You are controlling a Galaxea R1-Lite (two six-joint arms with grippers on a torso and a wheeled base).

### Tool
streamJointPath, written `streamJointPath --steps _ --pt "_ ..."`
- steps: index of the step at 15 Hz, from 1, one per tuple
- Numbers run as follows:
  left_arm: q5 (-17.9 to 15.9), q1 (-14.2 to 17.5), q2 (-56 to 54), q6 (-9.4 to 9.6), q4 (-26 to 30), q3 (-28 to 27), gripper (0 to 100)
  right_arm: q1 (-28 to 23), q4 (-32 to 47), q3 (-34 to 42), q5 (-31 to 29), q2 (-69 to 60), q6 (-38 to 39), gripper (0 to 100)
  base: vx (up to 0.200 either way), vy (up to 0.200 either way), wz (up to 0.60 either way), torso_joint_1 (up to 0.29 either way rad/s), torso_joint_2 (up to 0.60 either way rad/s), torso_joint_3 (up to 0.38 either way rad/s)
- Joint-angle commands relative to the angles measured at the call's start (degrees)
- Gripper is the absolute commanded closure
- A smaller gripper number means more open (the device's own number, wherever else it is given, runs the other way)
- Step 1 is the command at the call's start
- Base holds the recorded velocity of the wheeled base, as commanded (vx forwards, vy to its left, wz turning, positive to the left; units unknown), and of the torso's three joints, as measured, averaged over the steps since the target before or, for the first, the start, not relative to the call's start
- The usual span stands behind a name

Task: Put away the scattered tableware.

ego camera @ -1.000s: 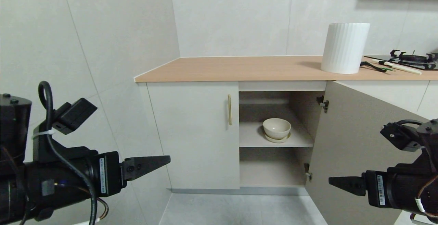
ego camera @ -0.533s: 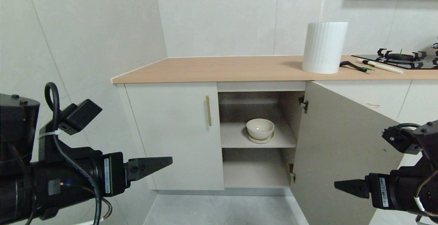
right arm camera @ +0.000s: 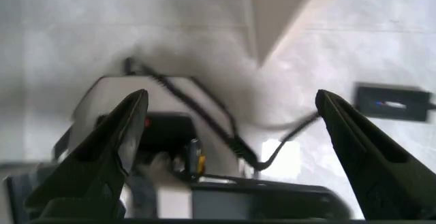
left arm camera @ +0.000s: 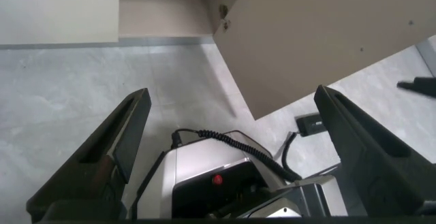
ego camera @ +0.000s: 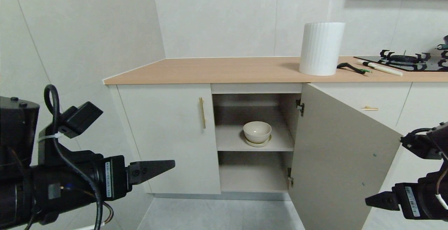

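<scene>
A cream bowl (ego camera: 257,131) sits on a small plate (ego camera: 258,143) on the middle shelf of an open cabinet (ego camera: 252,146). The cabinet's right door (ego camera: 336,153) is swung wide open toward me. My left gripper (ego camera: 164,166) hangs low at the left, well short of the cabinet; in the left wrist view it (left arm camera: 231,94) stands open and empty above the floor. Low at the right, beside the open door, is my right gripper (ego camera: 371,200). The right wrist view shows it (right arm camera: 230,96) open with nothing held.
The left cabinet door (ego camera: 168,135) is closed. On the wooden counter (ego camera: 227,69) stand a white ribbed canister (ego camera: 321,48), a knife (ego camera: 381,68) and a gas hob (ego camera: 409,60). A tiled wall closes in the left side. Grey floor (ego camera: 224,216) lies in front.
The camera has moved, so the whole scene shifted left. My right gripper has drawn back toward the lower right. The left gripper kept its place in the head view.
</scene>
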Motion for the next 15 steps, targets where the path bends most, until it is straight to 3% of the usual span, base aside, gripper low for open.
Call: streamJointPath --steps 1,4,5,8,15 --pt "-0.03 -0.03 0.04 0.0 -0.01 0.0 0 -7.79 0.45 -0.6 -2.41 0.75 -4.25 0 0.0 0.0 0.0 0.0 0.0 0.0" --pt "-0.03 -0.03 0.21 0.0 -0.01 0.0 0 -17.54 0.45 -0.69 -3.81 0.57 -11.81 0 0.0 0.0 0.0 0.0 0.0 0.0" --pt "-0.03 -0.03 0.21 0.0 -0.01 0.0 0 -17.54 0.45 -0.69 -3.81 0.57 -11.81 0 0.0 0.0 0.0 0.0 0.0 0.0" --pt "-0.21 -0.03 0.21 0.0 -0.01 0.0 0 -24.13 -0.17 -1.92 -4.52 0.92 -14.89 0 0.0 0.0 0.0 0.0 0.0 0.0" --pt "-0.3 -0.03 0.21 0.0 -0.1 0.0 0 -27.47 -15.11 -0.78 -4.25 9.45 -9.88 0 0.0 0.0 0.0 0.0 0.0 0.0"
